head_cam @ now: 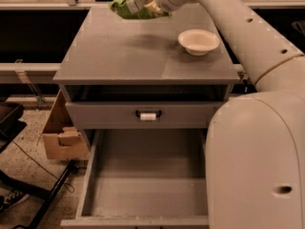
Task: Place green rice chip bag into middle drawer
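The green rice chip bag [129, 6] is crinkled and light green, and hangs in the air above the far part of the grey cabinet top [119, 56], casting a shadow on it. My gripper [146, 4] is shut on the bag's right end, with the white arm reaching in from the right. The middle drawer [143, 180] is pulled out wide open at the bottom of the view, and its grey floor is bare. It lies well below and nearer than the bag.
A cream-white bowl [198, 41] stands on the right of the cabinet top. A shut drawer front with a black handle and white tag [148, 115] sits above the open drawer. A cardboard box [62, 132] stands left of the cabinet. My white body [257, 166] fills the lower right.
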You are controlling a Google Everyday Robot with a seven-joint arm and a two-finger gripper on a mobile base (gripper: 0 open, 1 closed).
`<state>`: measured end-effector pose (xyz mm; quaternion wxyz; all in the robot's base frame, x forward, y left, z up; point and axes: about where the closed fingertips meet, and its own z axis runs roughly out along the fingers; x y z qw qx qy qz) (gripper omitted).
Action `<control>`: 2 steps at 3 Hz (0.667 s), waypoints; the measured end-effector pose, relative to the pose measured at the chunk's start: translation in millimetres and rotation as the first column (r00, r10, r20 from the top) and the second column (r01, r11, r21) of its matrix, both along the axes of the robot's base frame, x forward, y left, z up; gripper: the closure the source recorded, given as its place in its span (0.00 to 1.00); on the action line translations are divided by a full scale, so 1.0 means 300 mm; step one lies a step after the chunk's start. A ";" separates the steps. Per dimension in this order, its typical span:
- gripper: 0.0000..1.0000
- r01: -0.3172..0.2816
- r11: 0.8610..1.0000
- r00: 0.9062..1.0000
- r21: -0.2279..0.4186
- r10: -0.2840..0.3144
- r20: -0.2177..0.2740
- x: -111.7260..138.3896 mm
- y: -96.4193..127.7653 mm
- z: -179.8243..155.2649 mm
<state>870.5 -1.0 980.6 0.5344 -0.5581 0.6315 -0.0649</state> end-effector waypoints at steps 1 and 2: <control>1.00 0.012 1.000 0.998 -0.019 -0.011 0.056 -0.116 -0.077 0.187; 1.00 0.088 0.996 0.990 -0.031 -0.084 0.111 -0.273 -0.212 0.352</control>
